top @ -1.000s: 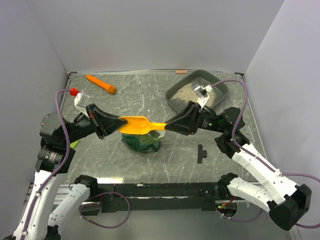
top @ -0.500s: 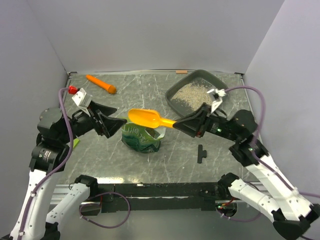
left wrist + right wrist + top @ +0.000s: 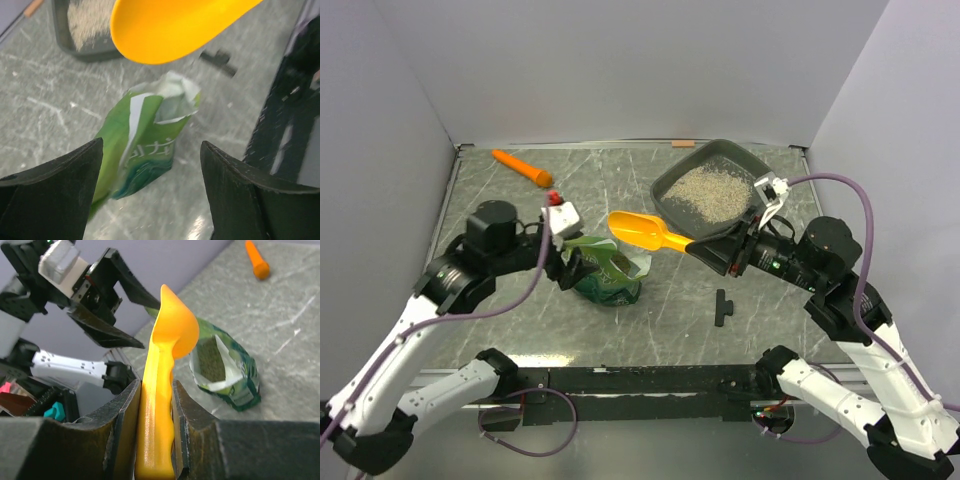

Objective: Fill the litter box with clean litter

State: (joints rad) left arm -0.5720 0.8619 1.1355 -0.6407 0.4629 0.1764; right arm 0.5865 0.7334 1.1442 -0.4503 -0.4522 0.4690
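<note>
Right claw (image 3: 698,248) grips the orange scoop (image 3: 638,230) by its handle, bowl above the green bag (image 3: 610,278) mid-frame; left claw (image 3: 150,150) gapes wide, empty, beside the bag. Next, I'd say: dip into the bag's mouth, then carry to the litter box (image 3: 662,188), upper right, partly filled with litter (image 3: 710,190).

the litter box (image 3: 735,150) is dark grey, clean litter (image 3: 708,190) pale beige, scoop (image 3: 640,230) orange, bag (image 3: 610,282) green.

The top edge of the left wrist view cuts off the orange scoop (image 3: 175,25) and the litter box (image 3: 92,52). From above, the left gripper (image 3: 582,270) hides part of the green bag (image 3: 620,282).
</note>
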